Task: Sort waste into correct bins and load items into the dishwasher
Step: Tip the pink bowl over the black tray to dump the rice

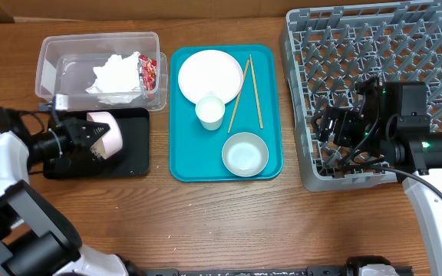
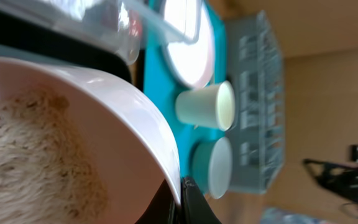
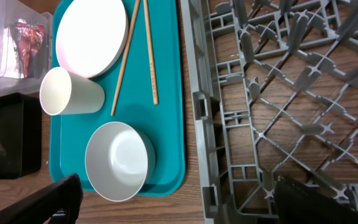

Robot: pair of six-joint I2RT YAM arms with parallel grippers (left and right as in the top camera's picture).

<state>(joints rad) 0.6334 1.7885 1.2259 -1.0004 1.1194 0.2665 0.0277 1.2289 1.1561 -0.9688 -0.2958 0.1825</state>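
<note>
**Surface.** Wooden bench (image 1: 221,222), brown with visible grain. Almost nothing of the room shows beyond its edges.

**Left jaws.** Clamped on the rim of a small pale pink bowl (image 1: 106,132), which is held tilted over a shallow black tray (image 1: 133,149). The left wrist view shows a pale, blurred, grainy mass of rice (image 2: 30,155) inside the bowl.

**Beyond the left jaws.**
- Clear plastic tub (image 1: 52,57), touching or just behind the black tray.
- In the tub: a crumpled white napkin (image 1: 117,77), with a red-and-brown snack wrapper (image 1: 149,74) against its right side.

**Between the two sets of jaws.** Flat teal tray (image 1: 181,165), carrying:
- a white round plate (image 1: 209,73) at the far end;
- a small white cup (image 1: 209,111) standing upright, just beside the plate;
- a pair of wooden chopsticks (image 1: 255,96), splayed along the plate's right edge;
- a white bowl (image 1: 245,153), upright at the near end.

**Right jaws.** Spread wide and holding nothing. They hang over the near left corner of the grey dish rack (image 1: 405,38). Through the right wrist camera, the rack's wall and upright pegs stand between these jaws and the teal tray. The part of the rack in view is bare, with bench wood visible through its grid.
</note>
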